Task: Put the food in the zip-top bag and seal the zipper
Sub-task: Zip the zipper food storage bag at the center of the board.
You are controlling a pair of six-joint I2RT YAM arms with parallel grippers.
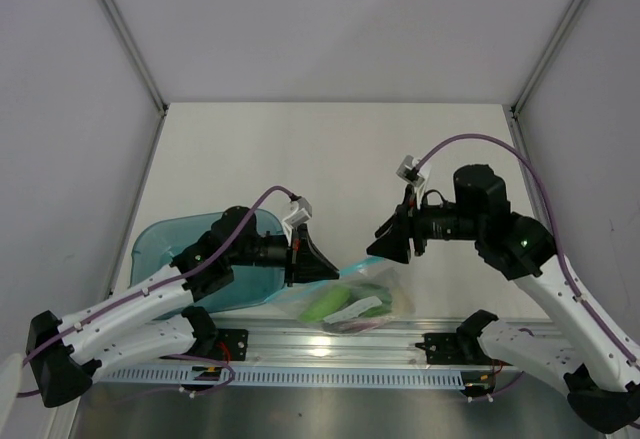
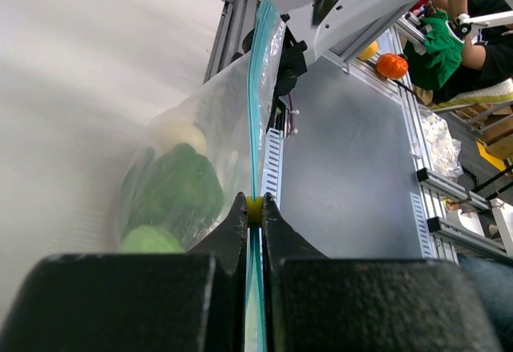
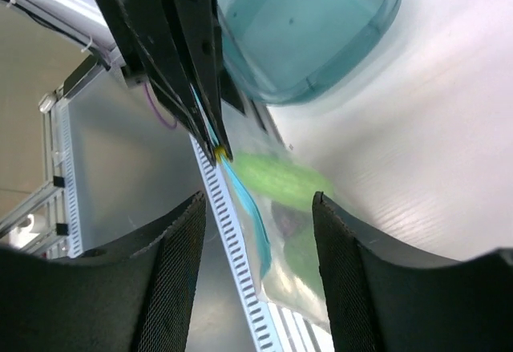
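The clear zip-top bag (image 1: 352, 297) hangs near the table's front edge with the toy food (image 1: 330, 306) inside: green pieces and a purple one show through the plastic. My left gripper (image 1: 322, 262) is shut on the light-blue zipper (image 2: 258, 103) near its middle, with a small yellow slider (image 2: 254, 209) between the fingertips. The green food (image 2: 176, 192) shows in the left wrist view. My right gripper (image 1: 388, 244) is open and empty, a little above and right of the bag. In the right wrist view the bag (image 3: 309, 240), zipper (image 3: 244, 200) and green food (image 3: 280, 177) lie between its spread fingers (image 3: 178, 272).
The teal tray (image 1: 170, 244) sits at the left under my left arm, and also shows in the right wrist view (image 3: 309, 23). An aluminium rail (image 1: 330, 349) runs along the table's near edge just below the bag.
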